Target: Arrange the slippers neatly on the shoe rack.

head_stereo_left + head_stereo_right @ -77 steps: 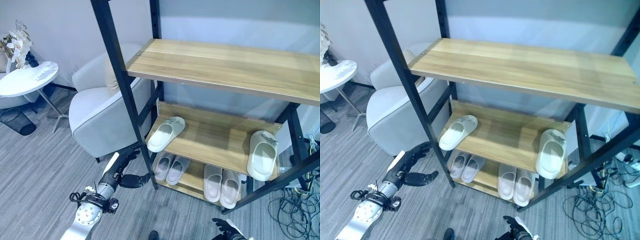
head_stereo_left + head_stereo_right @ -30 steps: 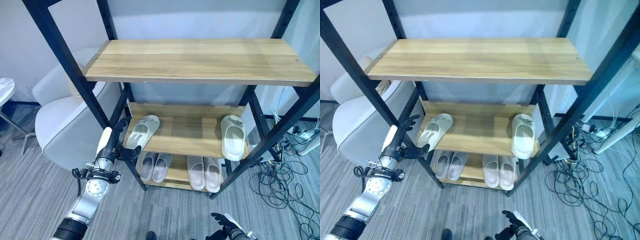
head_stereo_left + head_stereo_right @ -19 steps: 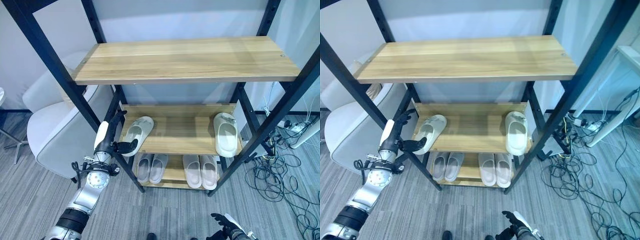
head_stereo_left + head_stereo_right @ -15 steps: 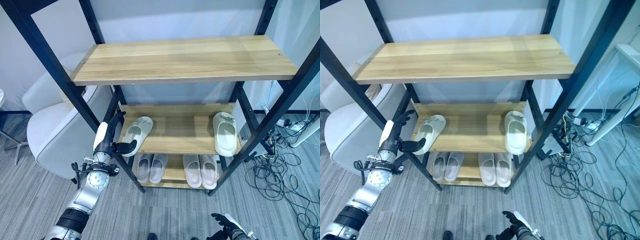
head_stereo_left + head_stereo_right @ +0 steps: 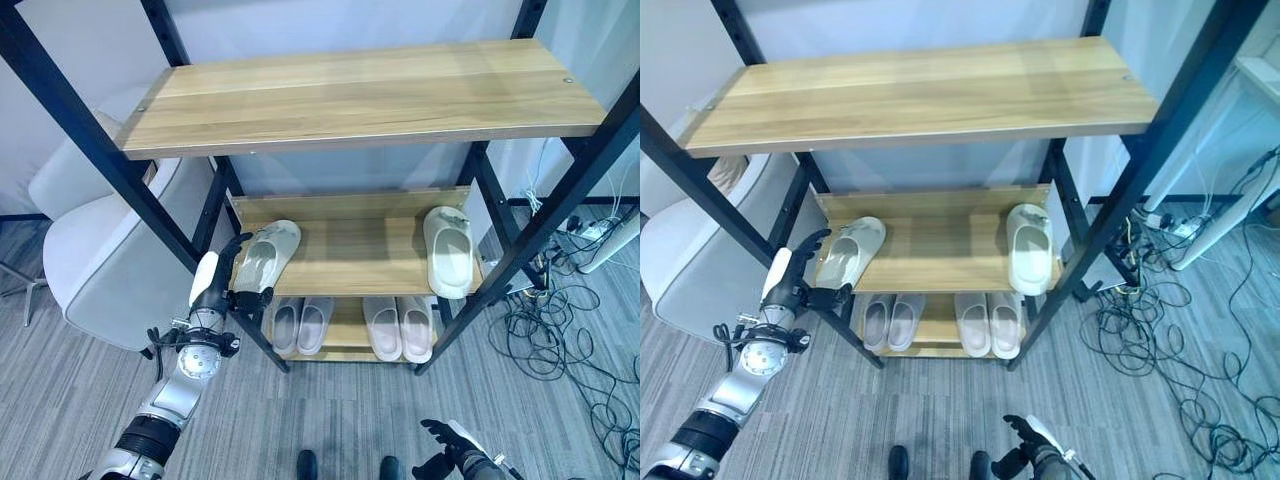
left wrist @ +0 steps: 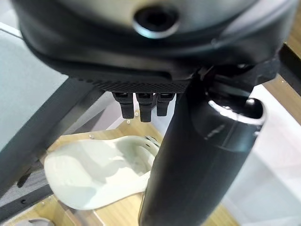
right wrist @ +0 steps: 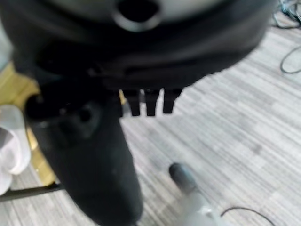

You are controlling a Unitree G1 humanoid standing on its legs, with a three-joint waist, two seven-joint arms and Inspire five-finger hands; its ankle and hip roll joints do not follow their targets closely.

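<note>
A pale slipper lies angled at the middle shelf's 9 o'clock end. The left hand, fingers spread and holding nothing, reaches beside its heel. Its mate lies at 3 o'clock. The right hand hangs low, loosely open.

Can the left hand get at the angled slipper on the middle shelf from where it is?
Probably yes: the left hand is open beside the slipper's heel, with only the rack's black post close by.
</note>
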